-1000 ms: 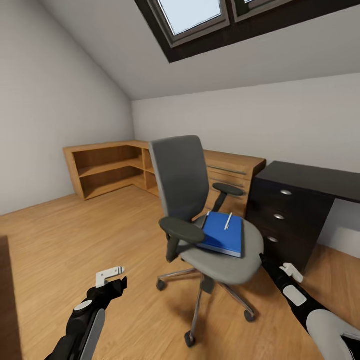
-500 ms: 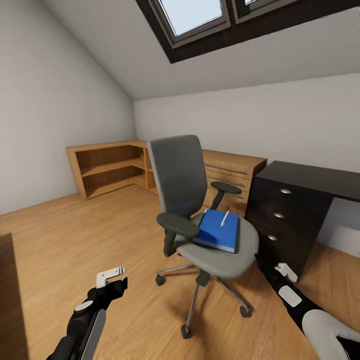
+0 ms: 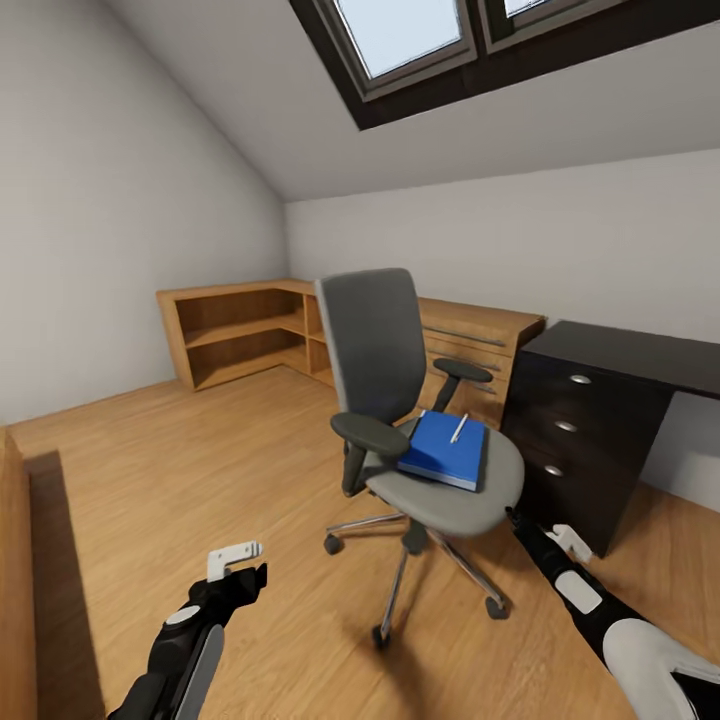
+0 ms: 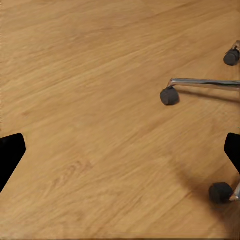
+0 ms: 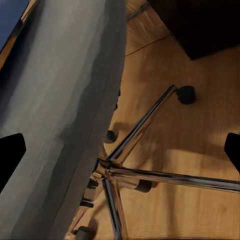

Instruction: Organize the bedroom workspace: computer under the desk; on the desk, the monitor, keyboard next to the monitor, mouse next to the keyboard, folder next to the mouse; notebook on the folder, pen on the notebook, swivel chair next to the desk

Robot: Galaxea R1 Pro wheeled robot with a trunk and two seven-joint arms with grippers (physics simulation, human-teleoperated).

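Wooden floor (image 3: 200,470) runs under a sloped ceiling with a skylight (image 3: 415,35), and your two arms hang low over it. Your left end effector (image 3: 240,565) hovers above bare floor boards; in the left wrist view its two dark fingertips (image 4: 10,155) sit at the far edges with a wide gap between them, so it is spread open and has hold of nothing. Your right end effector (image 3: 530,530) is near the front edge of the grey seat of the swivel chair (image 3: 400,400); in the right wrist view its fingertips (image 5: 11,152) are also far apart and empty, and I cannot tell if one touches the seat.

On the seat lies the blue folder (image 3: 443,450), with the pen (image 3: 458,428) on top of it, slightly slanted. I cannot tell a separate notebook from the folder. Chrome legs and castors (image 4: 170,96) of the chair stand on the floor between your two arms.

Just behind the chair, to your right, stands the dark worktop (image 3: 640,350) with three drawers (image 3: 565,428). A light wooden cabinet (image 3: 480,345) and low shelves (image 3: 240,335) go along the far wall.
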